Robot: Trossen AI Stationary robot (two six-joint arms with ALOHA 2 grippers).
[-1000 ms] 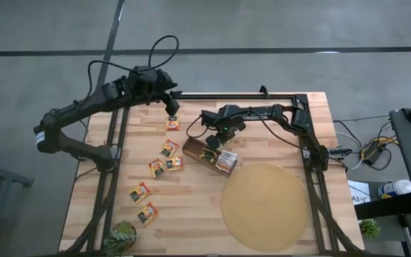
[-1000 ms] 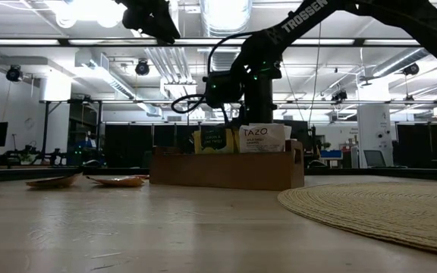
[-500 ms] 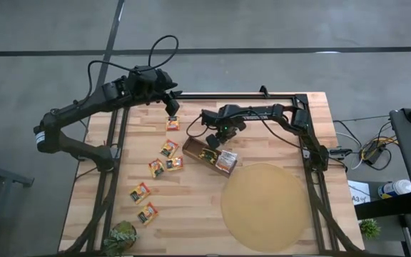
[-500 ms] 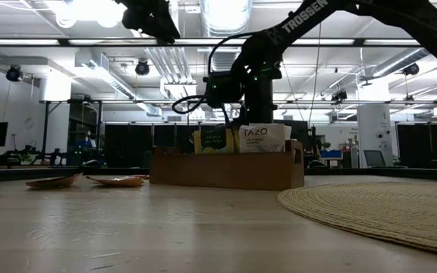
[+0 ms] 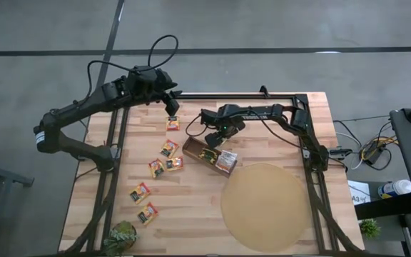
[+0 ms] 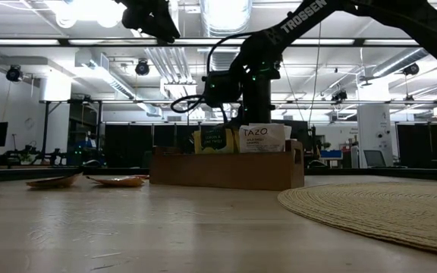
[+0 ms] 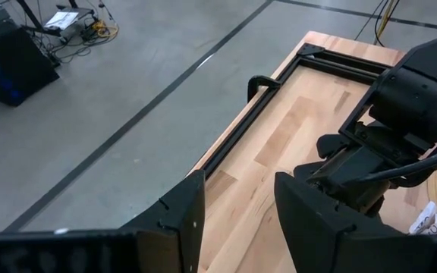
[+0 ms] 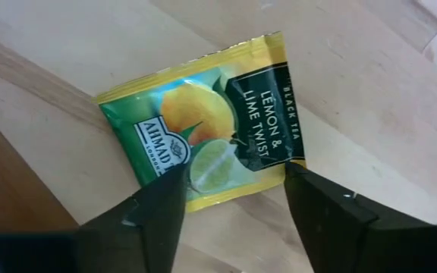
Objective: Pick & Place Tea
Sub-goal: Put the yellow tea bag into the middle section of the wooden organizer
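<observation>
— Where is the right pincer?
— Low beside the box, its fingers spread, nothing between them. A green-yellow sachet sits just beyond the fingertips, on the bench.

— And the left pincer?
— Raised over the bench, partly spread and empty. An orange sachet lies just below it; five more sachets lie farther off, well apart from the mat.

table: pale planked wood, matt | sachet: glossy printed paper | mat: rough woven fibre
</observation>
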